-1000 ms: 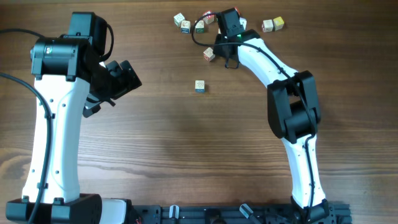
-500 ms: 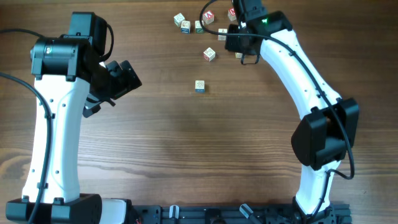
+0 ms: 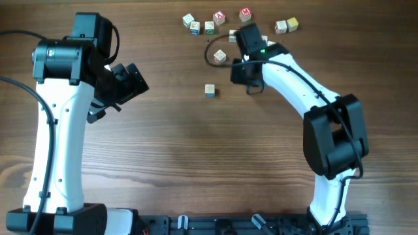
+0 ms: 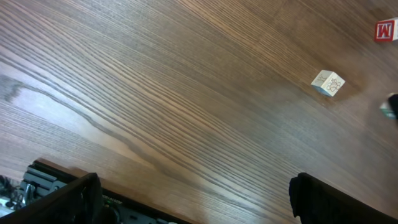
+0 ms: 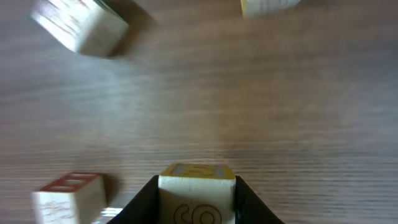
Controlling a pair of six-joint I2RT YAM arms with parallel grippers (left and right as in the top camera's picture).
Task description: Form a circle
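Note:
Small white toy cubes lie scattered at the far side of the table; no ring of them shows. A loose cluster [image 3: 209,27] sits at the back, a pair [image 3: 287,25] further right, one cube [image 3: 220,57] nearer and a lone cube [image 3: 209,90] nearest. My right gripper [image 3: 247,77] hovers right of those two nearer cubes. In the right wrist view it [image 5: 198,200] is shut on a cube with a yellow top face [image 5: 198,186]. My left gripper [image 3: 127,81] stays wide open and holds nothing at the left, far from the cubes; its view shows the lone cube [image 4: 328,83].
Around the held cube the right wrist view shows a red-lettered cube [image 5: 68,196] to its left, a blurred cube [image 5: 81,25] at top left and a yellow one [image 5: 267,5] at the top edge. A red M cube [image 4: 387,29] shows in the left wrist view.
The right arm swung to the back right, then came forward and left over the wood with the cube in its jaws. Two red cubes at the back are now uncovered. The left arm is still.

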